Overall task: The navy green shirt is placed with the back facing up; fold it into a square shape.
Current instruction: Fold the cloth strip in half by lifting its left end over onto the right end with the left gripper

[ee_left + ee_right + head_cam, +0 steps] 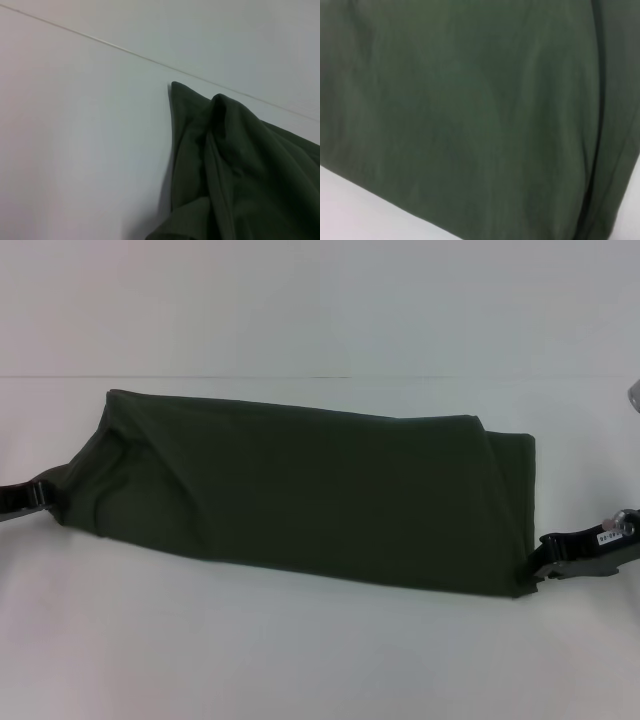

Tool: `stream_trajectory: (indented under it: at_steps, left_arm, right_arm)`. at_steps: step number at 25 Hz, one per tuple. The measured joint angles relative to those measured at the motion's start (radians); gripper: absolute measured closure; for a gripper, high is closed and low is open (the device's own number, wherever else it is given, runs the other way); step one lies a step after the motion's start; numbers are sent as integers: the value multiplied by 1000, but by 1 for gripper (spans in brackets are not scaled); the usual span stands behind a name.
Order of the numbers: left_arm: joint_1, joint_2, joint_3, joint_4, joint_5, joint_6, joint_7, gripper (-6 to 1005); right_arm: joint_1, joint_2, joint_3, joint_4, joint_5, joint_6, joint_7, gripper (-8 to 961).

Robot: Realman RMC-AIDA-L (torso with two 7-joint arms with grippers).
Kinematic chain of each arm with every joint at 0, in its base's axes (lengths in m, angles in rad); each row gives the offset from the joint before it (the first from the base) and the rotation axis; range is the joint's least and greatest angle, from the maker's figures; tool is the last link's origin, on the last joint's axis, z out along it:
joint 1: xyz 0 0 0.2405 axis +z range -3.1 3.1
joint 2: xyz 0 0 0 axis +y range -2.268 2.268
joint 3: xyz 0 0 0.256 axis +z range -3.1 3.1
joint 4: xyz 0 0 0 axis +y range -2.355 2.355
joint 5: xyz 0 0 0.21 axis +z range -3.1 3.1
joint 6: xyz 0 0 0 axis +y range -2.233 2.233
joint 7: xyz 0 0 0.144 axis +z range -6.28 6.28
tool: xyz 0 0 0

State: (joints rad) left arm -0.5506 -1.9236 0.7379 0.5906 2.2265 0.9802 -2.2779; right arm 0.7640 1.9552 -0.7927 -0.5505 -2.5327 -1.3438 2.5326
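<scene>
Desk (300, 660) white. Shirt (300, 495) across frame centre, folded to long band, plain side up; not yet square, crosswise folds left. Left claw (38, 496) at left end, right claw (548, 558) at lower-right corner; grips: cannot tell.

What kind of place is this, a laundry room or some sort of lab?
Probably a lab or test bench rather than a laundry: a bare white table, a plain white wall behind, one navy green shirt folded into a long band, with the left gripper and right gripper at its ends.
</scene>
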Motion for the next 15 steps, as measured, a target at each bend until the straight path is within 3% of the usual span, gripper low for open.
stream_trajectory:
  at_steps: [8, 15]
  left_arm:
    - [0, 1, -1, 0, 2, 16, 0, 996]
    - [2, 17, -18, 24, 2, 122, -8, 995]
  right_arm:
    - [0, -9, -4, -2, 0, 2, -1, 935]
    - [-7, -37, 4, -4, 1, -43, -30, 939]
